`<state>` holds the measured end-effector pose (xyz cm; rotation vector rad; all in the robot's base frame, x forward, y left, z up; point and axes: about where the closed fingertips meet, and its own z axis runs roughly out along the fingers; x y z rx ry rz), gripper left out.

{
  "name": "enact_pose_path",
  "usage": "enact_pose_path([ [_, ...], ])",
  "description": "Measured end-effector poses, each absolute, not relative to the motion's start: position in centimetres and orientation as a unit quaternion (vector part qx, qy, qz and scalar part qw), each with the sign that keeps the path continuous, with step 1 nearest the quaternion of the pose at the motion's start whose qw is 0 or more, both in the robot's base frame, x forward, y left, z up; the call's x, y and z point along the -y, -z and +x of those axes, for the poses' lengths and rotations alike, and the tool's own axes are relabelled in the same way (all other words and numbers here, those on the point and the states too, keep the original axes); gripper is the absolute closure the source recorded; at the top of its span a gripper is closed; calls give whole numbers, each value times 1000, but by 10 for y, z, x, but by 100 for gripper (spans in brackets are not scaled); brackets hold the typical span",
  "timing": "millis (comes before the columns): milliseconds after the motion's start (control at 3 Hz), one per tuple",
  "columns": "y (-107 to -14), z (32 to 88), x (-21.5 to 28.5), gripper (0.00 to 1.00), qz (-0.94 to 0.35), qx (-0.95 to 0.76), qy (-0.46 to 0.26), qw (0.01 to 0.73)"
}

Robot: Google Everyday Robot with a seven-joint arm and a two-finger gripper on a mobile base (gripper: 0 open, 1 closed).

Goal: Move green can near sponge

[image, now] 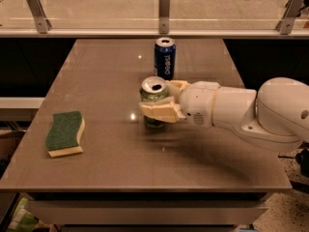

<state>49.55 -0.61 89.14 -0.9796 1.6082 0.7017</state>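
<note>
Green can, one of two cans on the desk, stands upright near the middle, a light-green metal cylinder with a silver, opened top. The other is a dark blue Pepsi can, upright just behind it and apart from it. One sponge lies well to the left near the front edge, wavy-sided, with a rough dark green top over pale yellow foam. The desk is smooth, brown and slightly glossy. One white, rounded arm reaches in level from the right, and its hand is clenched around the green can, one cream finger across the front and one behind.
</note>
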Motion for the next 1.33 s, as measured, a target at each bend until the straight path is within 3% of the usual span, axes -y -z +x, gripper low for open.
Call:
enact_pose_path([
  [1333, -881, 490, -67, 100, -453, -646, -342, 511],
])
